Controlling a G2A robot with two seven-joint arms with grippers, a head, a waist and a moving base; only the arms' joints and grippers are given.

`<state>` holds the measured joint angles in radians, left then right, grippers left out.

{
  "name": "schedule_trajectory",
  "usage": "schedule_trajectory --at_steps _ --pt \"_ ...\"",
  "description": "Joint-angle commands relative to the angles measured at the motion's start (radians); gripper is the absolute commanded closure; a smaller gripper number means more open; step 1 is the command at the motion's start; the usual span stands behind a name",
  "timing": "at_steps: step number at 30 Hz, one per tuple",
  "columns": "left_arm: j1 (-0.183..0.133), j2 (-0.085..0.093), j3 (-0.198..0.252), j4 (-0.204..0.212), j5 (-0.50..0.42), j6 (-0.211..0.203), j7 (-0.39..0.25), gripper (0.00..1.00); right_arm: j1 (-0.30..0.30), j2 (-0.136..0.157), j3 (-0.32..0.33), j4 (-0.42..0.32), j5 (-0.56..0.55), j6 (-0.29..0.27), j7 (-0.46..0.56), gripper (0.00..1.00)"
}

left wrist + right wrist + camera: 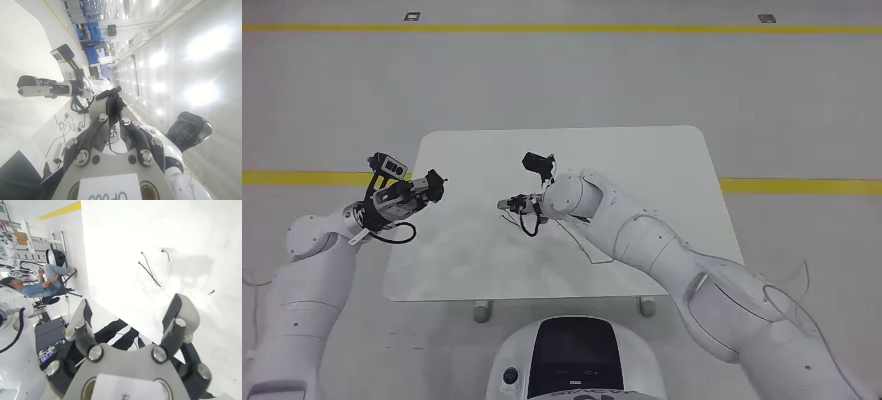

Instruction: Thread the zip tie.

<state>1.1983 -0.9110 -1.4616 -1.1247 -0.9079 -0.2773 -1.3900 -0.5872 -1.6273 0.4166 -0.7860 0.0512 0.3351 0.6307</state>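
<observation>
Right gripper is spread wide and empty, zip ties lying just past its tips. Left gripper, pinched shut, sits out at 9 o'clock, so right's nearer.

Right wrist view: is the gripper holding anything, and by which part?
Nothing. The right gripper is open; zip ties lie on the table.

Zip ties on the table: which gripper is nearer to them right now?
Right. The right gripper hangs beside the zip ties over the middle of the table; the left gripper is at its left edge, clearly farther.
</observation>
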Motion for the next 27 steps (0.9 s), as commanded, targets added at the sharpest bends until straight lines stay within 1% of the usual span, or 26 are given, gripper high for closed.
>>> schedule_trajectory --at_steps 1,3,7,11,12,14,22,23,24,25,27 --pt "0.0 0.0 0.0 0.0 0.0 0.0 0.0 1.0 -0.004 0.0 0.006 0.001 -0.004 -0.014 0.006 0.0" --pt "0.0 0.0 0.0 0.0 0.0 0.0 0.0 1.0 0.009 -0.007 -0.002 0.019 -0.03 0.0 0.03 0.0" --pt "0.0 0.0 0.0 0.0 0.0 0.0 0.0 1.0 0.025 -0.038 -0.013 0.075 -0.028 -0.025 0.065 0.0" --pt "0.0 0.0 0.0 0.0 0.0 0.0 0.0 1.0 0.043 -0.085 -0.032 0.159 -0.019 -0.04 0.089 0.0" --pt "0.0 0.0 0.0 0.0 0.0 0.0 0.0 1.0 0.048 -0.101 -0.038 0.188 -0.019 -0.033 0.088 0.0" --pt "0.0 0.0 0.0 0.0 0.0 0.0 0.0 1.0 0.049 -0.122 -0.037 0.222 0.0 -0.052 0.091 0.0" --pt "0.0 0.0 0.0 0.0 0.0 0.0 0.0 1.0 0.05 -0.125 -0.036 0.231 0.001 -0.052 0.086 0.0" --pt "0.0 0.0 0.0 0.0 0.0 0.0 0.0 1.0 0.044 -0.125 -0.031 0.226 0.003 -0.063 0.064 0.0" --pt "0.0 0.0 0.0 0.0 0.0 0.0 0.0 1.0 0.029 -0.123 -0.012 0.22 0.029 -0.089 0.04 0.0" --pt "0.0 0.0 0.0 0.0 0.0 0.0 0.0 1.0 0.022 -0.12 0.0 0.222 0.042 -0.109 0.039 0.0" --pt "0.0 0.0 0.0 0.0 0.0 0.0 0.0 1.0 0.015 -0.118 0.013 0.219 0.039 -0.133 0.009 0.0"
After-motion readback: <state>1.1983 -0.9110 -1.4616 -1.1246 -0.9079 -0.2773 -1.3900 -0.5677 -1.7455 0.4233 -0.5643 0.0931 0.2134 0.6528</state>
